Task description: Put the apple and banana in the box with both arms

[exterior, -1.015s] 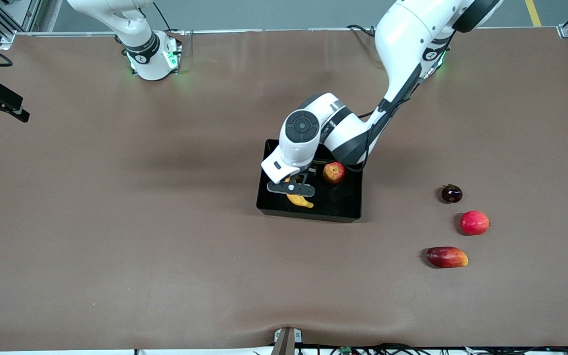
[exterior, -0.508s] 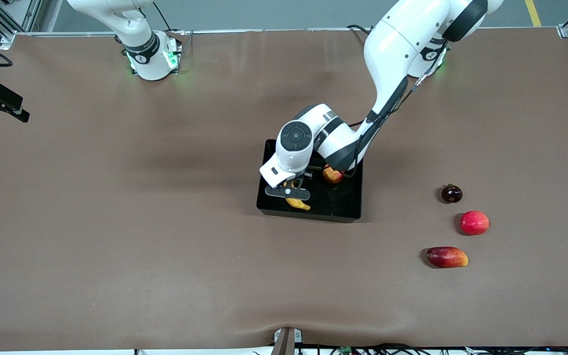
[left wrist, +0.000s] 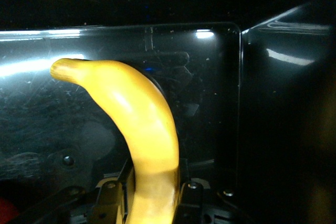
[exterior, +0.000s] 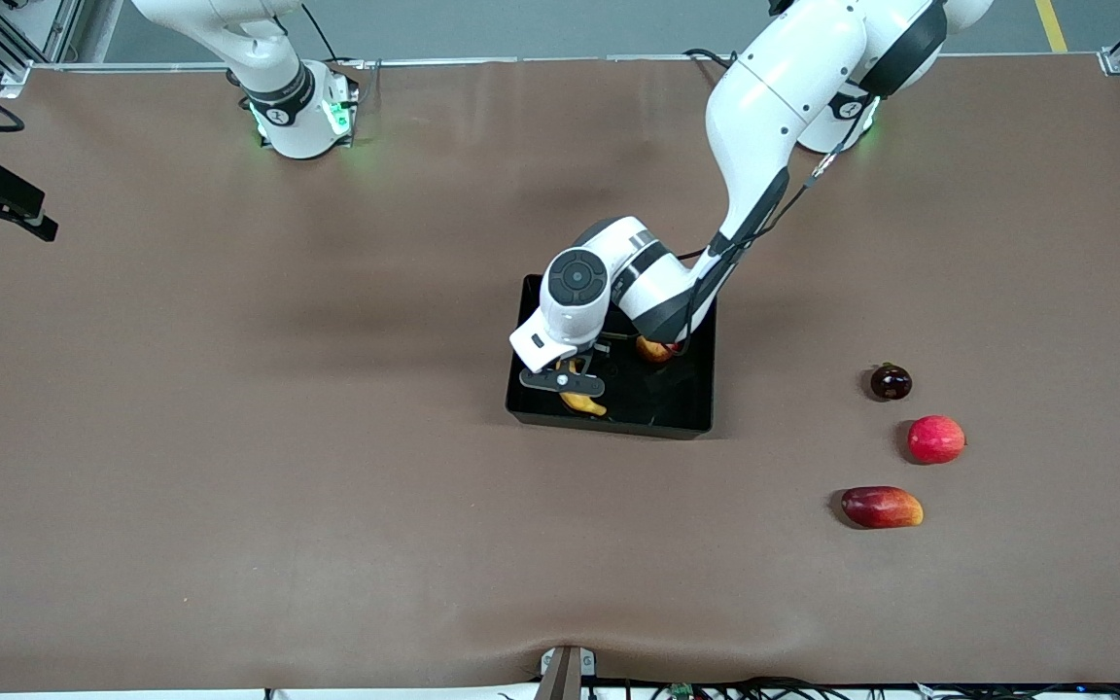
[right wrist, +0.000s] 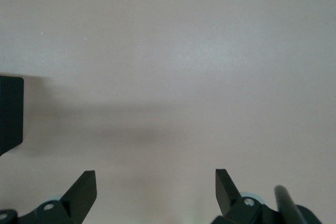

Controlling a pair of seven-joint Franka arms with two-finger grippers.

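I see the right gripper (right wrist: 156,195) waiting over bare brown table, its fingers spread wide. My left gripper (exterior: 565,380) is clamped on the curved yellow banana (exterior: 581,400), down inside the shallow glossy black plastic box (exterior: 677,420) mid-table. The small red-and-yellow apple (exterior: 655,349) sits in the box, half hidden under the left arm.

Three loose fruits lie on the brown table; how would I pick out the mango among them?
Start at the black box in the middle of the table, then look toward the left arm's side of the table, where three fruits lie in a loose group. The mango is nearest the front camera. Unlike the round red fruit and small dark fruit, it is elongated, dark red fading to orange.
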